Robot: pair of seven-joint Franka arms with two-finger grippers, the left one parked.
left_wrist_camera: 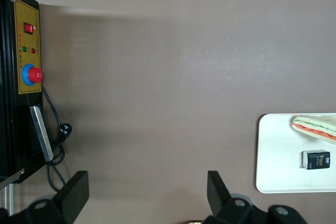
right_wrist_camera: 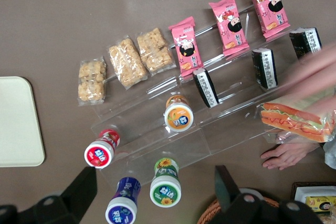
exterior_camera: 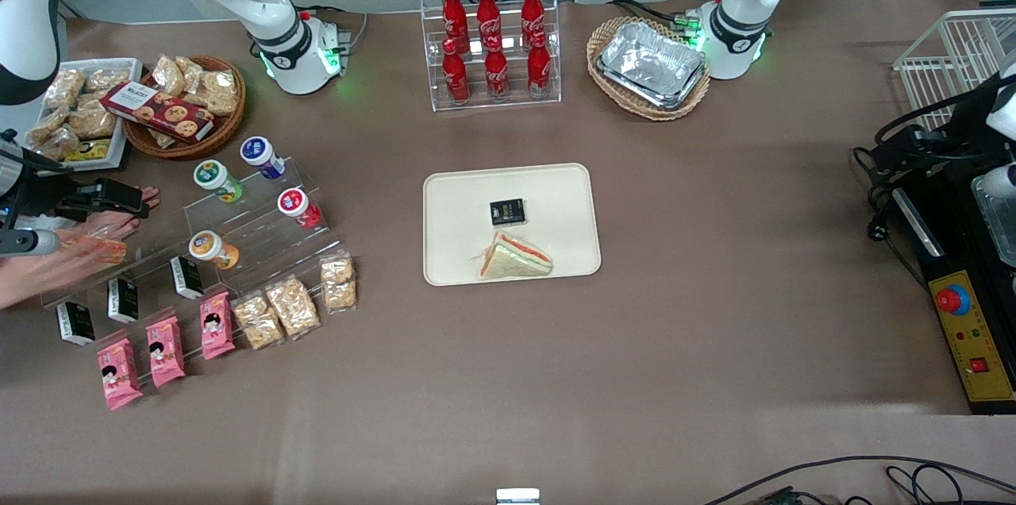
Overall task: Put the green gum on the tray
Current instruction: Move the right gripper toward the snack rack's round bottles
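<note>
The green gum stands upright on the top step of a clear acrylic stand, white lid with a green mark facing up. In the right wrist view the green gum shows between my spread fingers, beside a blue-bodied bottle. My gripper hovers above the table at the working arm's end, apart from the bottle. The gripper is open and holds nothing. The cream tray lies mid-table with a small black box and a wrapped sandwich on it.
The stand also carries a red gum, an orange gum, black packs and snack bags. A person's hand with a wrapped sandwich reaches in beside my gripper. A wicker basket of cookies and a cola rack stand farther back.
</note>
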